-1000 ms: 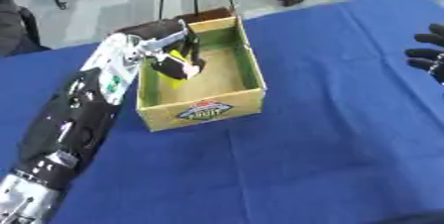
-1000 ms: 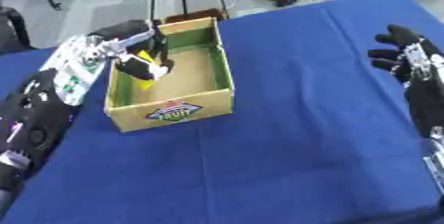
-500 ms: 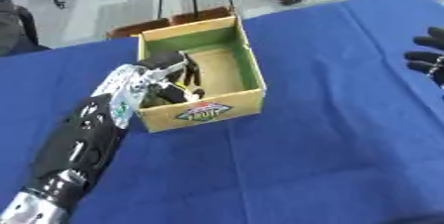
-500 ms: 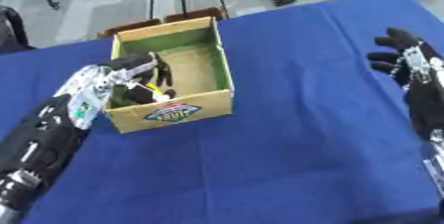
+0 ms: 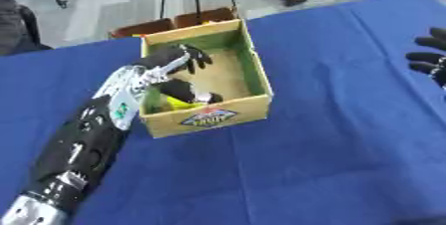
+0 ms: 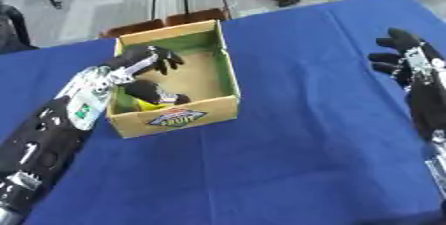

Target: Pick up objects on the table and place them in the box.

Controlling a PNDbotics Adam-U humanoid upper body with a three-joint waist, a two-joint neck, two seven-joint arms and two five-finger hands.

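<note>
Our left hand (image 5: 170, 64) reaches over the left wall of the cardboard box (image 5: 248, 67) in the upper left of the frame, its fingers spread and relaxed above the box floor, gripping nothing that we can make out. Below the thumb, in the box's near left corner, lies a yellow object (image 5: 178, 102) with a dark part over it; we cannot tell what it is. Our right hand (image 6: 407, 57) hangs at the right edge, fingers straight and apart, empty, above the blue worktop (image 6: 296, 134).
</note>
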